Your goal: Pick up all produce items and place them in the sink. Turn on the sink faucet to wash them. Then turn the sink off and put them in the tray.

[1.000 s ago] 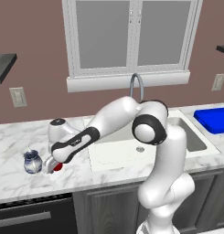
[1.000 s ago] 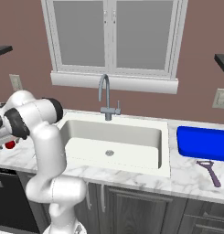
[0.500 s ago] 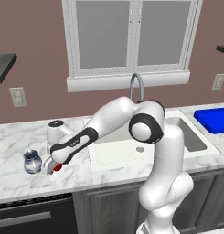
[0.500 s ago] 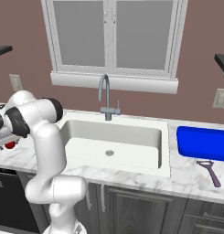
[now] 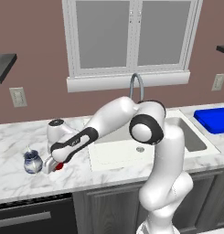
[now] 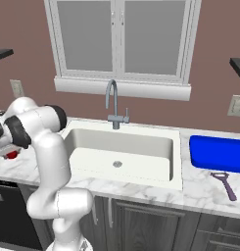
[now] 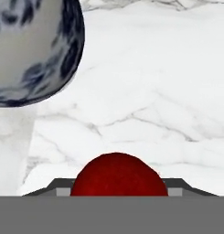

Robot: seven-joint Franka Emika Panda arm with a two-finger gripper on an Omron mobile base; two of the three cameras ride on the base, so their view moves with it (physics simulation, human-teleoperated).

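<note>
Marble counter, red fruit, unlabelled jar

I can see the dark gripper fingertips on either side of the small glossy red fruit (its underside cut off), and the blue-and-white ceramic jar overruns the frame's corner.

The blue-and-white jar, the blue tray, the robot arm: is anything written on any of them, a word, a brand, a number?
No readable text anywhere.
The blue-and-white jar bears only dark blue blotches, no letters.
The blue tray is plain.
The arm's white shell and the gripper beside the red fruit carry no readable label or number.
</note>
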